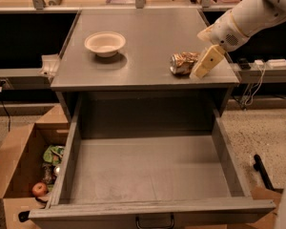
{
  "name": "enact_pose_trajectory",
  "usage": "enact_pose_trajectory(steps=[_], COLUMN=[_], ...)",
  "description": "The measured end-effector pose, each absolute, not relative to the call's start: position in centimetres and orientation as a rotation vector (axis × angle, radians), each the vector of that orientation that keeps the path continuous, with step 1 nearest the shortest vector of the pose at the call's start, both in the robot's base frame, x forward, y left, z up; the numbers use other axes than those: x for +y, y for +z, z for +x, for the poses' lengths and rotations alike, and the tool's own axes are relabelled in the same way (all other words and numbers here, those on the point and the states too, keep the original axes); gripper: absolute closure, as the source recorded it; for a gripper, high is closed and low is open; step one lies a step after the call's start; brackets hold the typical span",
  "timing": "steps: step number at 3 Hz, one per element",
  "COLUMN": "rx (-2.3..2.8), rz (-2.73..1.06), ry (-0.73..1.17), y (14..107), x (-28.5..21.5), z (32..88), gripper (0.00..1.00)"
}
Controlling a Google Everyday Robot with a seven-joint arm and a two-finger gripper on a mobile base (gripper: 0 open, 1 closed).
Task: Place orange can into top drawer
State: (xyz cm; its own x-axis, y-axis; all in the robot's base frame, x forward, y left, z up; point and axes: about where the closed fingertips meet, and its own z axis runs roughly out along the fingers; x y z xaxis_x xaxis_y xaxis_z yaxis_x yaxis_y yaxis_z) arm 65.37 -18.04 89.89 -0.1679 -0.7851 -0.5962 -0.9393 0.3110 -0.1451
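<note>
Gripper hovers, orange can just beside it on cabinet top; we cannot tell its grip. Top drawer below gapes open; we judge lifting and placing remain.

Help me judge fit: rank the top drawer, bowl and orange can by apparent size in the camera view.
1. top drawer, largest, though nearest the camera
2. bowl
3. orange can
The gripper is close beside the can.
</note>
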Motion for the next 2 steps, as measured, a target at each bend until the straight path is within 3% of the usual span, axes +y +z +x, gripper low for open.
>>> enact_pose_trajectory(steps=[2], rx=[2.048], rz=[-1.453], ry=[0.295], y=[87.3], x=[-17.2], z=[69.3], gripper=[0.0])
